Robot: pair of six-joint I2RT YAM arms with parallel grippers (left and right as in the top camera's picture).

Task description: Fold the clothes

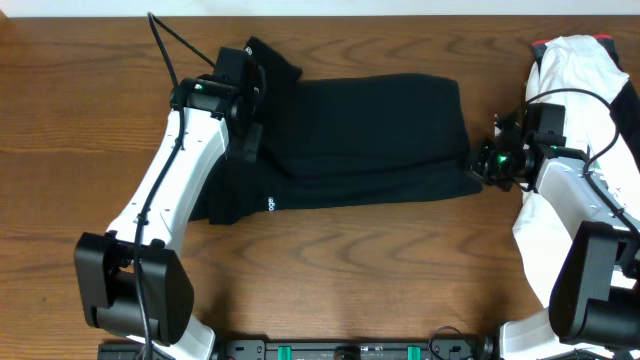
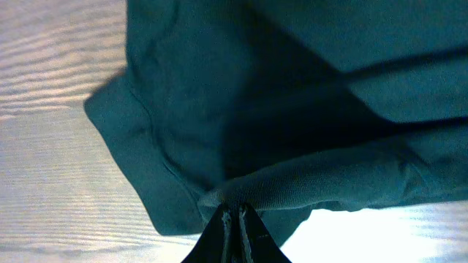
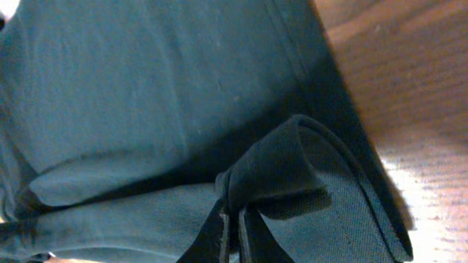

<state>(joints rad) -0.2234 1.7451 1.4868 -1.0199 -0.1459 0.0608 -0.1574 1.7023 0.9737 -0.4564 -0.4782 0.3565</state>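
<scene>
On my overhead feed, the left arm's white-and-black body runs from the lower left up toward the upper left of centre. There the left gripper [image 1: 249, 138] sits on the left end of the plain black soft-fabric T-shirt [image 1: 360, 130]. In the left wrist view its fingers [image 2: 225, 223] are pressed together at the bottom centre of the frame. They are pinching a rolled ridge of the T-shirt [image 2: 256, 88], and a hemmed flap of the cloth spreads toward the left of that frame over the pale wood.

The T-shirt lies only partly on the brown wooden table [image 1: 350, 270], stretched as a wide band across the middle of the overhead frame. Its layers are doubled over each other. A bit of small white lettering [image 1: 269, 205] shows near its lower left edge, and a loose black corner pokes up behind the left gripper toward the top of the frame.

At the band's right end, the right gripper [image 1: 478, 166] meets the cloth at its lower right corner. In the right wrist view, those fingers [image 3: 219, 226] are nearly closed. They nip a thick folded loop of the T-shirt [image 3: 146, 88] at the bottom centre, with bare wood showing at the upper right.

At the far right of the overhead frame, a crumpled white garment [image 1: 580, 60] lies partly under the right arm. It is apart from the black cloth.
</scene>
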